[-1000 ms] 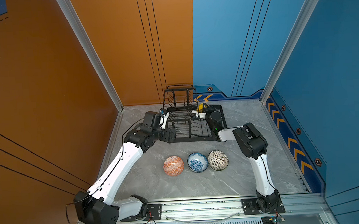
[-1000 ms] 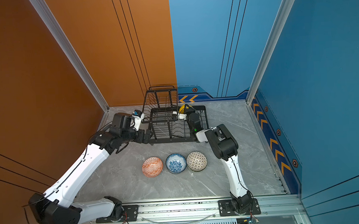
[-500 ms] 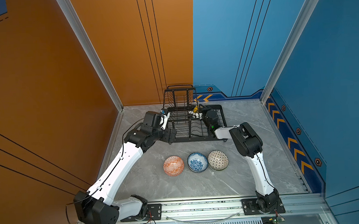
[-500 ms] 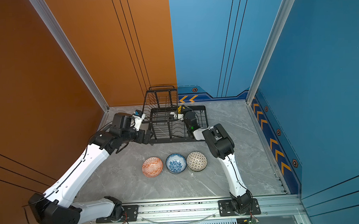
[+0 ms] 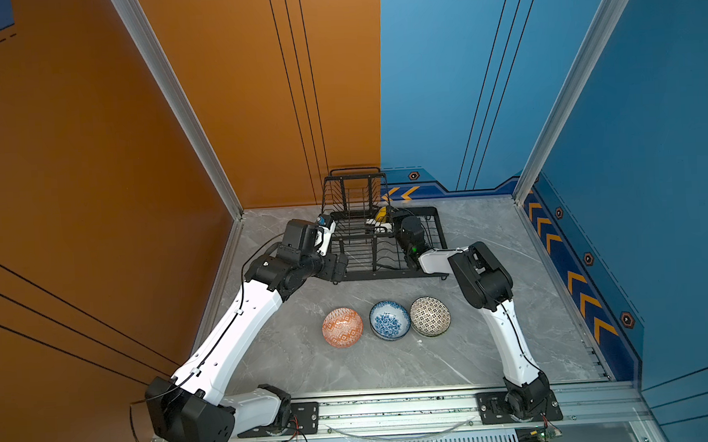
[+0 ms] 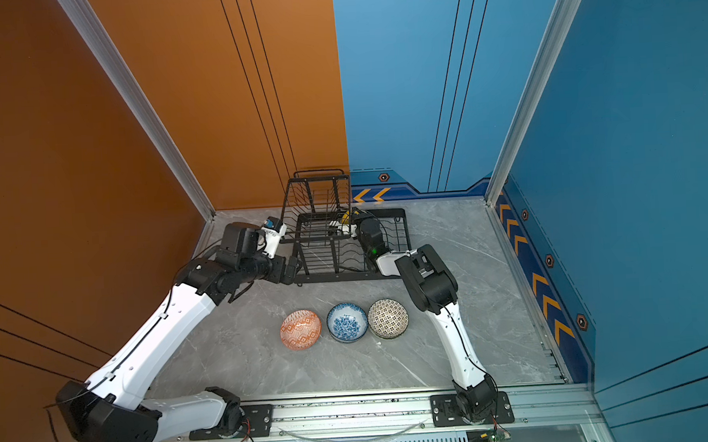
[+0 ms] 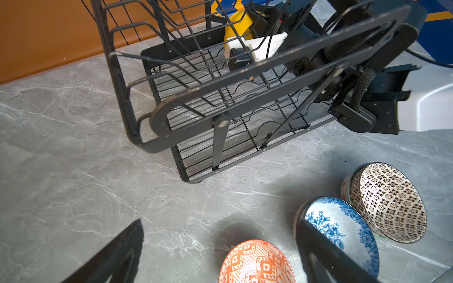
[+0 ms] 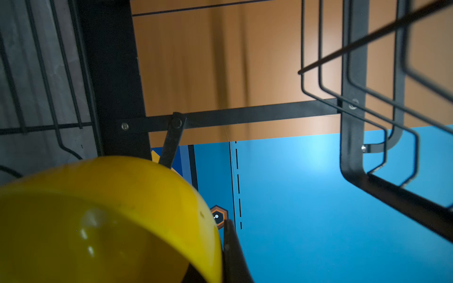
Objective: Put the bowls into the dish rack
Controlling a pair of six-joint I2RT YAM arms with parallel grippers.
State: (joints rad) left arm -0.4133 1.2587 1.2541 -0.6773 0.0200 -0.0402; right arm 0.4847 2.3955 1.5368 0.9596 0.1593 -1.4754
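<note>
Item: yellow bowl (image 8: 110,208), rim clamped by right gripper (image 5: 379,224), inside dish rack (image 5: 388,275). Advice: seat it between wires before letting go. Left gripper (image 5: 339,267): spread, empty.

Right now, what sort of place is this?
Probably a robot test booth, not a kitchen: orange and blue panel walls, arms on an aluminium rail, dish rack on a marble-look table.
</note>
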